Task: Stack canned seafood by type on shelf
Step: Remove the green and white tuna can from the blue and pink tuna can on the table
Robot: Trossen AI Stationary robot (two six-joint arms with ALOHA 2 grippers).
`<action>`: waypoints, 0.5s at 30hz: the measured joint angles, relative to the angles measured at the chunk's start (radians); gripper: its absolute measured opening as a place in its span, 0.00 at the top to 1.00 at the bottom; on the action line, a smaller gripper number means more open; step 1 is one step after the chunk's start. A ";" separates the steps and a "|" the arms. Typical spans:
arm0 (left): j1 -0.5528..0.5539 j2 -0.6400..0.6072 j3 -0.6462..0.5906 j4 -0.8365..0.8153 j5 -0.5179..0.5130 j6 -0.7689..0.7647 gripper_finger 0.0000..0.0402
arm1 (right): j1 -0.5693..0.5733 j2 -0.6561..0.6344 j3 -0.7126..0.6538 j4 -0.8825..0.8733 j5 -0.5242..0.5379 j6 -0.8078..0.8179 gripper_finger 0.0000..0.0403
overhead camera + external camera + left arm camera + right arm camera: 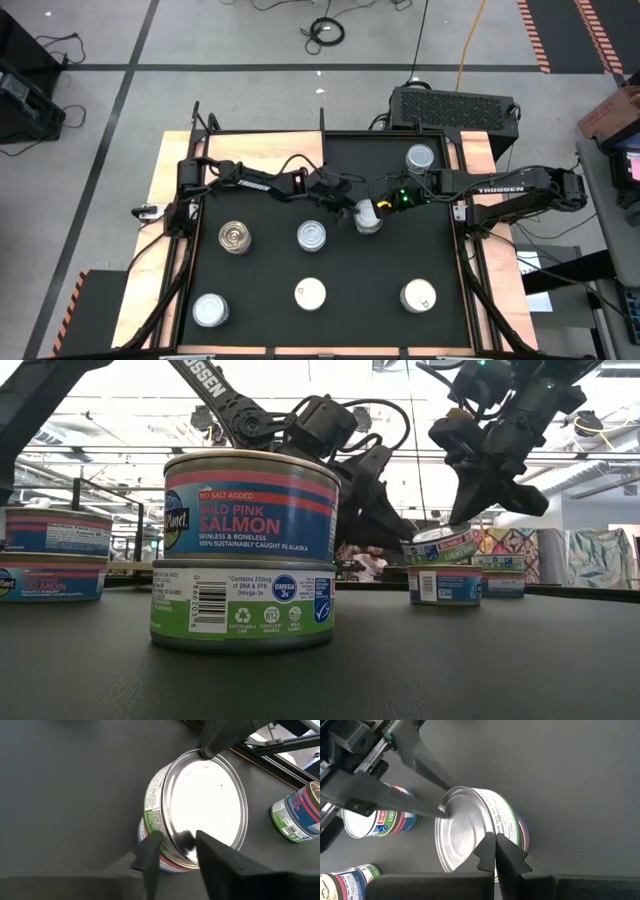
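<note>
Near the desk [250, 290] centre, a green-labelled tin [205, 815] sits tilted on top of a second tin [445, 584], with both end effectors on it. From one side, the left end effector [177, 845] pinches the tilted tin's raised rim, its fingers set narrow across the edge. From the opposite side, the right end effector [496, 851] has its fingers closed narrowly on the rim, pinching it in a grasp. Risk: the upper tin is not seated flat, so releasing either contact while it leans could let it slide off the lower tin or roll across the black mat; uneven pressure from the closed tips could also shove the lower tin sideways. Other tins [312, 236] stand well apart on the mat, and a salmon tin [250, 505] already rests on a green-labelled one. The low and wrist views show the tilt and the completed two-tin stack; only the wrist views show which edge each end effector touches. The high view alone gives the overall layout.
</note>
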 joint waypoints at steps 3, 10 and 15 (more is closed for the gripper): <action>0.002 0.000 0.000 0.001 0.000 0.012 0.87 | 0.000 0.000 0.000 -0.003 0.000 0.000 1.00; 0.024 -0.001 0.015 -0.018 0.049 0.012 0.98 | 0.001 -0.002 0.001 -0.005 -0.008 -0.008 1.00; 0.051 -0.001 0.036 -0.048 0.122 -0.011 0.98 | 0.001 -0.002 0.001 -0.002 -0.005 -0.026 1.00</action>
